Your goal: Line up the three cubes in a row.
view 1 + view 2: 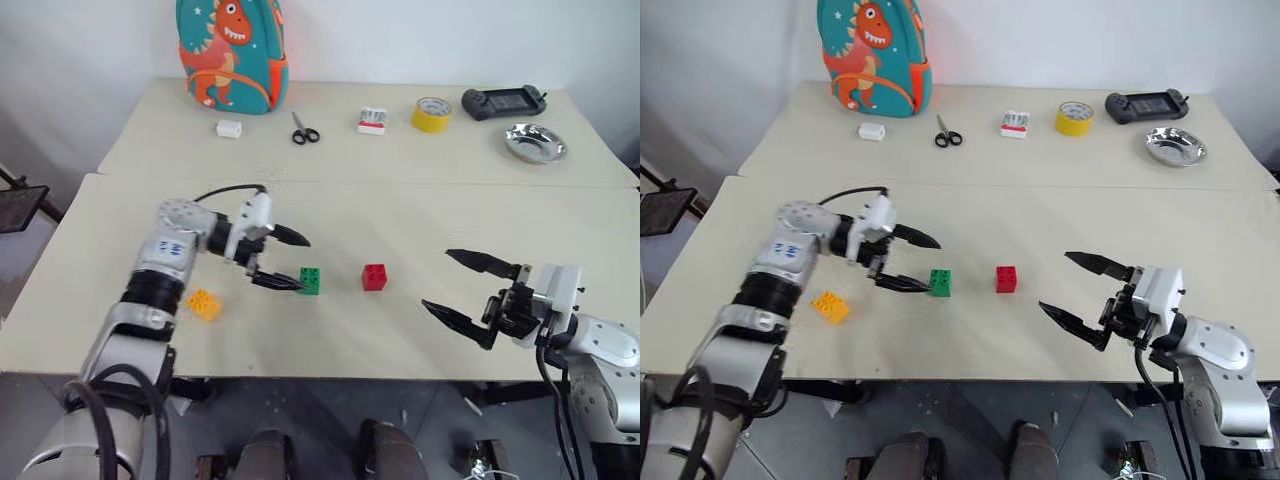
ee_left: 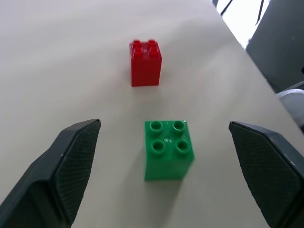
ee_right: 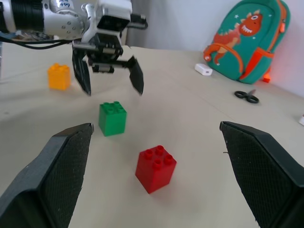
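**Inspector A:** We are looking at the left gripper [image 1: 283,260] first. Its jaws are standing spread wide, and the green cube [image 1: 310,281] is sitting on the table [image 1: 400,330] just in front of the fingertips, between their lines but gripped by neither.

**Inspector B:** We are confirming that from the left wrist view: the green cube [image 2: 168,149] is resting studs up between the two fingers [image 2: 71,166], apart from both pads. The red cube [image 2: 145,62] is standing just beyond it, near but not touching.

**Inspector A:** We are finding the yellow-orange cube [image 1: 203,304] lying apart from the other two, beside the left forearm and nearer the table's front edge.

**Inspector B:** We are noting the right gripper [image 1: 463,288] hovering well to the right of the red cube [image 1: 375,277], its jaws also spread and holding nothing.

**Inspector A:** We are recording green and red side by side; the yellow-orange one is sitting off their line.
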You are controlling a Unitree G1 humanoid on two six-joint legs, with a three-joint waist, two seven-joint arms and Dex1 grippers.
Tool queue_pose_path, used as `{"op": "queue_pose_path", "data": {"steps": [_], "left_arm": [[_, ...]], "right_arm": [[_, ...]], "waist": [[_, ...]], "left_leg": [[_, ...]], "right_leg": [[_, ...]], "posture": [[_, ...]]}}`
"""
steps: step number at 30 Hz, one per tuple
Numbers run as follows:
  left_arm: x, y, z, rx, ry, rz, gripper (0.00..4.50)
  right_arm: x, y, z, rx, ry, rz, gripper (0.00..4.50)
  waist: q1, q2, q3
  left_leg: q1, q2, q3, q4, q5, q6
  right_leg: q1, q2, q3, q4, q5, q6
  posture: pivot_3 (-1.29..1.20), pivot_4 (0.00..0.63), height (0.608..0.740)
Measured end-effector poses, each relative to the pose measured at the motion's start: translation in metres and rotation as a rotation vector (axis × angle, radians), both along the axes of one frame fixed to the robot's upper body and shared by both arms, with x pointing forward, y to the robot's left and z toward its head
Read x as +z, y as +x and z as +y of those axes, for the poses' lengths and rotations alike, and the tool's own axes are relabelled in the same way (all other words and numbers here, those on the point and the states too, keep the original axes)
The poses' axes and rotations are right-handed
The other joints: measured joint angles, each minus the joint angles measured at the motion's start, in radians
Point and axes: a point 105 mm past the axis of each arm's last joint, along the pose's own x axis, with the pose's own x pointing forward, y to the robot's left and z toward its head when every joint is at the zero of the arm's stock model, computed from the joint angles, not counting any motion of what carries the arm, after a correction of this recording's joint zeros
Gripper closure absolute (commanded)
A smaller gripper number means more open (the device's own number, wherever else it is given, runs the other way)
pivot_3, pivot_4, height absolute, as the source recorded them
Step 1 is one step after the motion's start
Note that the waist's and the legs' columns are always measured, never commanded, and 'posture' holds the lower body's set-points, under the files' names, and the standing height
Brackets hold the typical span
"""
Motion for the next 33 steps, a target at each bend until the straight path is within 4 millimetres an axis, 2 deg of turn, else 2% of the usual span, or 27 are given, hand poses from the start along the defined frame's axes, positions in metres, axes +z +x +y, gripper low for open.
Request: {"op": "queue_pose_path", "data": {"steps": [1,4,7,10,12,16,19,22,27,32,33], "left_arm": [[0.005,-0.001,0.009,0.025,-0.02,-0.01,0.04],[0.014,-0.011,0.057,0.182,-0.119,-0.056,0.04],[0.009,-0.03,0.109,0.387,-0.215,-0.05,0.04],[-0.016,-0.061,0.16,0.631,-0.251,0.004,0.04],[-0.031,-0.079,0.181,0.754,-0.257,0.046,0.04],[-0.065,-0.148,0.216,1.004,-0.271,0.104,0.04],[-0.077,-0.172,0.211,1.048,-0.27,0.139,0.04],[-0.07,-0.172,0.193,1.003,-0.278,0.102,0.04],[-0.069,-0.151,0.161,0.927,-0.324,0.063,0.04],[-0.072,-0.113,0.132,0.899,-0.341,0.028,0.04],[-0.074,-0.108,0.127,0.892,-0.335,0.03,0.21]], "right_arm": [[0.001,0.001,0.003,0.017,0.004,0.002,0.0],[0.003,0.005,0.019,0.109,0.013,0.008,0.0],[0.001,0.005,0.034,0.191,0.005,0.009,0.0],[-0.002,0.002,0.048,0.269,-0.016,0.011,0.0],[-0.004,0.001,0.054,0.3,-0.03,0.014,0.0],[-0.01,-0.007,0.07,0.389,-0.071,-0.01,0.0],[-0.012,-0.007,0.071,0.416,-0.093,-0.017,0.0],[-0.009,-0.005,0.071,0.433,-0.102,-0.031,0.0],[-0.011,0.0,0.068,0.437,-0.105,-0.015,0.0],[-0.013,0.002,0.067,0.426,-0.1,0.005,0.0],[-0.013,0.002,0.067,0.424,-0.1,0.007,0.0]], "waist": [[-0.003,0.0,0.0],[-0.02,0.0,0.0],[-0.031,0.001,0.0],[-0.033,0.001,0.0],[-0.026,0.0,0.001],[-0.033,0.0,0.0],[-0.014,-0.001,0.0],[0.007,-0.001,0.0],[0.006,0.001,-0.001],[-0.001,0.0,-0.001],[-0.005,0.0,-0.001]], "left_leg": [[0.0,0.0,0.0,0.0,0.0,0.0],[0.001,0.001,0.0,-0.001,0.0,0.0],[0.001,0.001,-0.001,-0.002,-0.001,-0.001],[0.001,0.001,-0.001,-0.002,-0.002,-0.001],[0.001,0.001,-0.002,0.0,-0.002,-0.001],[0.002,0.003,0.0,0.0,-0.005,-0.001],[0.001,0.004,-0.001,0.003,-0.006,-0.001],[0.002,0.004,-0.001,0.005,-0.006,-0.001],[0.002,0.004,0.001,0.004,-0.006,-0.001],[0.002,0.004,0.002,0.003,-0.006,-0.001],[0.002,0.004,0.002,0.003,-0.006,-0.001]], "right_leg": [[0.0,0.0,0.0,0.0,0.0,0.0],[0.0,0.0,0.0,0.001,0.0,0.0],[-0.001,0.0,0.0,0.002,0.0,0.0],[-0.001,0.0,0.0,0.002,0.0,0.0],[-0.001,0.0,-0.001,0.002,0.0,0.0],[-0.001,0.0,0.0,0.002,0.0,0.0],[0.0,0.0,-0.001,0.002,0.0,-0.001],[0.003,0.0,0.0,-0.001,-0.001,-0.002],[0.001,0.0,0.0,0.001,-0.001,-0.002],[-0.001,0.0,-0.001,0.003,0.0,-0.002],[-0.001,0.0,-0.001,0.003,0.0,-0.002]], "posture": [[0.0,0.15,0.74],[0.0,0.15,0.74],[0.0,0.15,0.74],[0.0,0.15,0.74],[0.0,0.15,0.74],[0.0,0.15,0.74],[0.0,0.15,0.74],[0.0,0.15,0.74],[0.0,0.15,0.74],[0.0,0.15,0.74],[0.0,0.15,0.74]]}}
